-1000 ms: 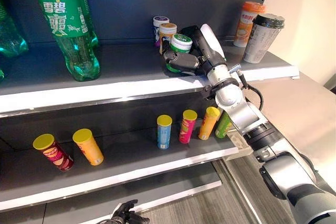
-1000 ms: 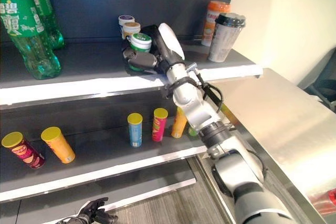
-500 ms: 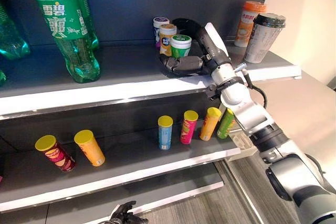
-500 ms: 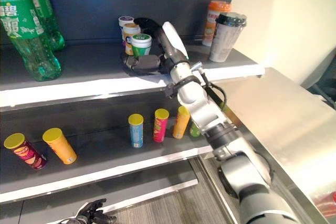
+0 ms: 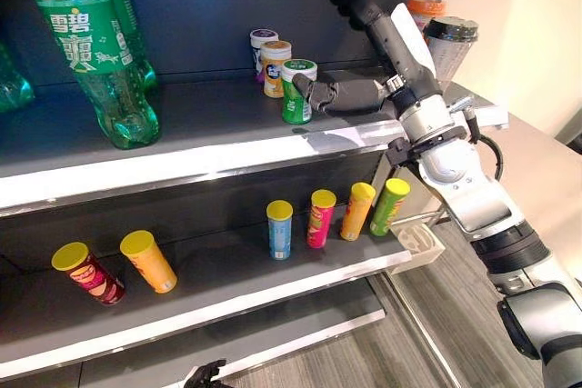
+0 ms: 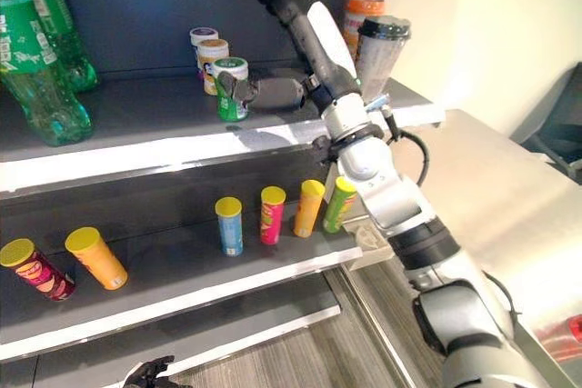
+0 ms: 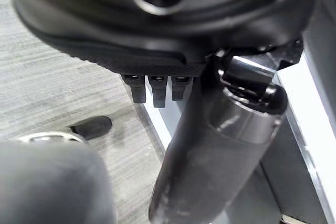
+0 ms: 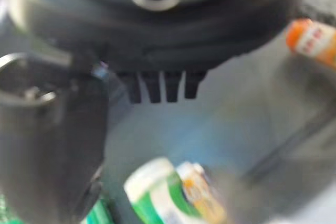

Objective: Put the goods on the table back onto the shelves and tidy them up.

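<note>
Overall, grey shelving (image 5: 209, 147) fronts a dark back panel, wood-look floor below. Green, white-lidded can (image 5: 296, 90) stands upright, upper shelf. Right hand (image 5: 364, 52) open, thumb beside can. Left hand (image 5: 205, 374) low, state unclear.

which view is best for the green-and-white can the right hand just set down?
Left eye view: the green-and-white can stands upright on the top shelf, whole, beside the right hand. Right eye view matches. The right wrist view shows its blurred top.

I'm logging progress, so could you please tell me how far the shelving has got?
Done: the green can stands upright on the top shelf beside two small cans.
In hand: nothing; the right hand is open, thumb beside the green can, fingers raised.
Left: unclear, as only part of a red item shows on the table. The left hand hangs low.
</note>
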Robot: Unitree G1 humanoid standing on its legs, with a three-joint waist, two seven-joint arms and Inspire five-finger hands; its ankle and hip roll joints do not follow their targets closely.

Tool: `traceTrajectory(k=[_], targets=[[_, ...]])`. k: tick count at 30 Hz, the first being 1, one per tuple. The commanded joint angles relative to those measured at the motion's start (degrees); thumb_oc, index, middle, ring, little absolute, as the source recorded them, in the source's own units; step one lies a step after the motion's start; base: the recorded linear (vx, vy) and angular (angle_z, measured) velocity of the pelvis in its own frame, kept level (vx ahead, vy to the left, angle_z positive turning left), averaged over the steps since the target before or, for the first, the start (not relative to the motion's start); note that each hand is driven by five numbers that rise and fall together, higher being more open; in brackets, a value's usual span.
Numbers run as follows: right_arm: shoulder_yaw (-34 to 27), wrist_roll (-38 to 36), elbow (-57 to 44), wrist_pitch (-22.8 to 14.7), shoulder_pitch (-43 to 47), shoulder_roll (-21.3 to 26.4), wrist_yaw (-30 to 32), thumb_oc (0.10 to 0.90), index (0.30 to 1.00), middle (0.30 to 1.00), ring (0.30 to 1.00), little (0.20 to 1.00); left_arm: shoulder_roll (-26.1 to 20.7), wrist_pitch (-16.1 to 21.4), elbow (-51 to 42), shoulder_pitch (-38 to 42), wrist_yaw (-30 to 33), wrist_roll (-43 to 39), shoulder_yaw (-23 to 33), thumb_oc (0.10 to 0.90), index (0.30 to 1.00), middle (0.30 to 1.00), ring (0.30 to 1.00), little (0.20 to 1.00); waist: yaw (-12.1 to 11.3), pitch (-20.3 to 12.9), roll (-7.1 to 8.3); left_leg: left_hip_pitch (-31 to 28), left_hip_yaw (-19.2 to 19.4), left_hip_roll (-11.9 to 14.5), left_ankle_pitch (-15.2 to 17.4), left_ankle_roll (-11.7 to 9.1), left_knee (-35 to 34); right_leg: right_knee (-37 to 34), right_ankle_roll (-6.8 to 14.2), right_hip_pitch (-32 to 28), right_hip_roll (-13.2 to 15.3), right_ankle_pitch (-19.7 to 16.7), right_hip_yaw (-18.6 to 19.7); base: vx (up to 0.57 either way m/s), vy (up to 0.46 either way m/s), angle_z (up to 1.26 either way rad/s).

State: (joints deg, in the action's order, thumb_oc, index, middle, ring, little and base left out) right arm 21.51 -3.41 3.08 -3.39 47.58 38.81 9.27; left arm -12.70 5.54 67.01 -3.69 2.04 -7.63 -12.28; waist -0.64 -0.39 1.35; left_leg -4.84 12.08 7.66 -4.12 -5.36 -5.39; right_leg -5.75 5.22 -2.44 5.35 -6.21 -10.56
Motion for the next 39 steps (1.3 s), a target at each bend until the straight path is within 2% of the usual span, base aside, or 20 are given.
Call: traceTrajectory(k=[1, 4, 9, 10, 11, 12, 13, 14, 15, 16, 17, 19, 22, 25, 27, 30, 31, 34, 37, 39], targets=[[-8.36, -4.48, -6.45, -5.66, 4.97, 3.96, 3.11, 0.800, 0.900, 0.900, 0.900, 0.900, 0.80, 0.59, 3.34, 3.00, 0.75, 1.97, -1.89, 0.800, 0.900, 0.900, 0.900, 0.900, -0.68, 1.36, 2.75, -2.61, -0.37, -2.09, 6.20, 0.83, 0.39, 1.02, 1.80, -4.00, 1.68, 4.15, 1.37, 0.00, 0.000, 0.00], [-10.21, -6.87, -9.79, -6.71, 2.51, 6.31, 2.23, 0.800, 0.900, 0.900, 0.900, 0.900, 0.90, 0.67, 3.41, 2.99, 0.70, 1.82, -1.47, 0.800, 0.900, 0.900, 0.900, 0.900, -0.09, 1.41, 2.93, -2.65, -0.11, -2.06, 6.20, 0.86, 0.39, 1.13, 1.88, -3.81, 1.62, 4.05, 1.62, -0.01, 0.017, -0.01], [-24.34, -20.42, -20.73, -11.16, -18.27, 18.60, -5.13, 0.800, 0.900, 0.900, 0.900, 0.900, 1.33, 1.49, 3.67, 1.77, -0.51, 1.30, 1.97, 0.800, 0.900, 0.900, 0.900, 0.900, 3.50, 1.47, 3.80, -2.67, 1.22, -1.99, 6.36, 0.91, 0.39, 1.58, 2.58, -2.46, 1.52, 3.28, 2.86, -0.01, 0.046, -0.02], [-25.28, -20.64, -21.09, -11.17, -19.29, 18.64, -5.36, 0.800, 0.900, 0.900, 0.900, 0.900, 1.19, 1.51, 3.67, 1.73, -0.52, 1.31, 1.58, 0.800, 0.900, 0.900, 0.900, 0.900, 3.14, 1.37, 3.91, -2.64, 1.20, -1.98, 6.37, 0.91, 0.39, 1.59, 2.59, -2.42, 1.52, 3.29, 2.85, -0.02, 0.041, -0.08], [-32.26, -24.57, -22.97, -12.52, -28.76, 22.68, -8.15, 0.800, 0.900, 0.900, 0.900, 0.900, 1.21, 2.06, 3.66, 1.16, -1.36, 1.21, 2.86, 0.800, 0.900, 0.900, 0.900, 0.900, 4.98, 1.35, 4.40, -2.66, 1.92, -1.87, 6.47, 0.92, 0.39, 1.78, 2.96, -1.72, 1.50, 2.89, 3.43, -0.02, 0.046, -0.14], [-37.23, -25.72, -23.69, -12.87, -34.87, 24.29, -9.58, 0.800, 0.900, 0.900, 0.900, 0.900, 1.02, 2.45, 3.61, 0.82, -1.77, 1.14, 3.17, 0.800, 0.900, 0.900, 0.900, 0.900, 5.35, 1.40, 4.74, -2.91, 2.42, -1.74, 6.79, 0.93, 0.39, 1.93, 3.24, -1.54, 1.51, 2.73, 3.86, -0.03, 0.044, -0.25], [-38.21, -25.82, -24.01, -12.85, -35.86, 24.19, -9.68, 0.800, 0.900, 0.900, 0.900, 0.900, 0.89, 2.46, 3.61, 0.89, -1.77, 1.12, 2.77, 0.800, 0.900, 0.900, 0.900, 0.900, 4.91, 1.23, 4.89, -2.60, 2.48, -1.79, 6.55, 0.95, 0.39, 1.93, 3.20, -1.20, 1.56, 2.54, 3.94, -0.01, 0.062, -0.13], [-47.04, -26.47, -24.51, -13.79, -45.74, 24.06, -10.99, 0.800, 0.900, 0.900, 0.900, 0.900, 0.75, 3.24, 3.77, 0.58, -2.20, 1.20, 4.53, 0.800, 0.900, 0.900, 0.900, 0.900, 7.36, 1.37, 5.17, -3.09, 3.60, -1.70, 7.12, 1.15, 0.39, 2.04, 3.72, -0.75, 1.58, 1.94, 5.00, -0.03, 0.051, -0.24], [-50.64, -27.72, -25.27, -14.01, -48.91, 22.22, -12.18, 0.800, 0.900, 0.900, 0.900, 0.900, 0.64, 3.52, 3.86, 0.37, -2.38, 1.42, 4.83, 0.800, 0.900, 0.900, 0.900, 0.900, 7.91, 1.18, 5.38, -2.80, 4.11, -1.71, 6.98, 1.30, 0.39, 2.06, 3.83, -0.14, 1.69, 1.41, 5.45, -0.01, 0.069, -0.33], [-55.58, -29.44, -26.50, -14.47, -53.38, 19.66, -13.98, 0.800, 0.900, 0.900, 0.900, 0.900, 0.33, 4.04, 3.94, -0.06, -2.70, 1.97, 4.88, 0.800, 0.900, 0.900, 0.900, 0.900, 8.37, 1.00, 5.59, -2.79, 4.63, -1.69, 7.19, 1.50, 0.39, 2.14, 4.13, 0.39, 1.84, 0.96, 5.84, -0.03, 0.062, -0.78], [-61.67, -28.14, -25.23, -15.47, -58.92, 15.20, -12.55, 0.800, 0.900, 0.900, 0.900, 0.900, 0.27, 4.51, 4.27, -0.23, -3.23, 2.49, 5.42, 0.800, 0.900, 0.900, 0.900, 0.900, 9.77, 0.92, 5.78, -2.87, 5.38, -1.75, 7.71, 1.95, 0.39, 2.42, 4.61, 1.25, 2.17, 0.07, 6.92, 0.00, 0.085, -0.65], [-65.75, -26.71, -24.33, -15.58, -62.47, 8.56, -10.79, 0.800, 0.900, 0.900, 0.900, 0.900, 0.24, 4.49, 4.61, -0.33, -3.40, 3.05, 6.43, 0.800, 0.900, 0.900, 0.900, 0.900, 11.94, 0.96, 5.40, -3.24, 6.42, -2.02, 8.55, 2.42, 0.39, 2.95, 5.04, 1.95, 2.27, -0.27, 8.30, -0.01, 0.091, -0.30], [-67.05, -26.89, -23.50, -16.01, -63.93, 1.80, -8.45, 0.800, 0.900, 0.900, 0.900, 0.900, 0.33, 4.26, 4.91, -0.11, -3.55, 4.41, 6.15, 0.800, 0.900, 0.900, 0.900, 0.900, 13.72, 1.02, 5.02, -3.31, 7.73, -2.62, 8.92, 3.05, 0.39, 3.83, 5.44, 3.16, 2.94, -1.15, 9.80, -0.01, 0.104, -0.42], [-66.84, -22.70, -21.22, -15.66, -62.79, -1.00, -3.58, 0.800, 0.900, 0.900, 0.900, 0.900, 1.36, 3.94, 5.28, 0.36, -3.97, 5.98, 4.69, 0.800, 0.900, 0.900, 0.900, 0.900, 15.89, 1.52, 4.13, -4.23, 9.28, -3.37, 9.93, 3.86, 0.39, 4.73, 5.93, 4.02, 3.13, -1.97, 11.81, 0.00, 0.112, -0.24], [-66.75, -18.54, -21.90, -15.84, -60.69, -2.73, 0.72, 0.800, 0.900, 0.900, 0.900, 0.900, 2.10, 3.64, 4.93, 0.66, -3.75, 6.76, 3.19, 0.800, 0.900, 0.900, 0.900, 0.900, 16.97, 2.54, 3.90, -4.12, 10.64, -3.70, 10.10, 4.44, 0.39, 5.13, 6.58, 5.67, 3.07, -4.52, 13.23, -0.08, 0.074, -0.57], [-66.47, -12.97, -22.34, -14.54, -59.30, -4.17, 4.87, 0.800, 0.900, 0.900, 0.900, 0.900, 2.33, 3.49, 4.35, 0.90, -3.76, 7.56, 2.04, 0.800, 0.900, 0.900, 0.900, 0.900, 17.29, 3.38, 3.69, -3.39, 12.97, -3.85, 10.16, 4.81, 0.39, 4.53, 7.41, 7.36, 2.81, -6.51, 14.48, -0.12, 0.029, -0.70], [-66.50, -6.45, -23.09, -13.80, -58.32, -4.19, 8.47, 0.800, 0.900, 0.900, 0.900, 0.900, 1.95, 3.42, 3.23, 1.14, -3.79, 8.31, 1.02, 0.800, 0.900, 0.900, 0.900, 0.900, 16.57, 4.53, 3.44, -2.21, 15.77, -3.06, 9.62, 4.61, 0.39, 4.16, 7.66, 9.82, 3.20, -8.86, 11.34, -0.19, -0.053, -0.90], [-65.07, -3.80, -24.22, -13.60, -56.96, -4.98, 10.41, 0.800, 0.900, 0.900, 0.900, 0.900, 1.36, 3.13, 1.47, 1.53, -3.55, 8.72, -0.22, 0.800, 0.900, 0.900, 0.900, 0.900, 14.52, 4.83, 1.99, -1.02, 17.98, -0.64, 9.63, 3.76, 0.39, 4.06, 8.13, 9.07, 5.92, -6.49, -0.29, -0.10, -0.043, -0.96], [-64.26, -0.46, -24.54, -12.50, -56.72, -5.91, 11.12, 0.800, 0.900, 0.900, 0.900, 0.900, 1.02, 3.25, 0.87, 1.94, -3.46, 9.49, -0.67, 0.800, 0.900, 0.900, 0.900, 0.900, 14.04, 4.90, 1.90, -0.94, 19.12, 0.14, 9.19, 3.48, 0.39, 4.18, 8.01, 7.87, 7.74, -5.84, -2.58, -0.07, -0.087, -0.86], [-63.67, 0.38, -23.84, -11.96, -55.79, -7.28, 12.44, 0.800, 0.900, 0.900, 0.900, 0.900, 0.70, 3.81, 0.02, 1.84, -3.45, 10.95, -1.37, 0.800, 0.900, 0.900, 0.900, 0.900, 12.44, 4.41, 1.85, -0.95, 19.85, 0.42, 8.95, 3.27, 0.39, 3.72, 8.95, 5.82, 11.64, -8.46, -1.48, -0.05, -0.206, -0.38]])
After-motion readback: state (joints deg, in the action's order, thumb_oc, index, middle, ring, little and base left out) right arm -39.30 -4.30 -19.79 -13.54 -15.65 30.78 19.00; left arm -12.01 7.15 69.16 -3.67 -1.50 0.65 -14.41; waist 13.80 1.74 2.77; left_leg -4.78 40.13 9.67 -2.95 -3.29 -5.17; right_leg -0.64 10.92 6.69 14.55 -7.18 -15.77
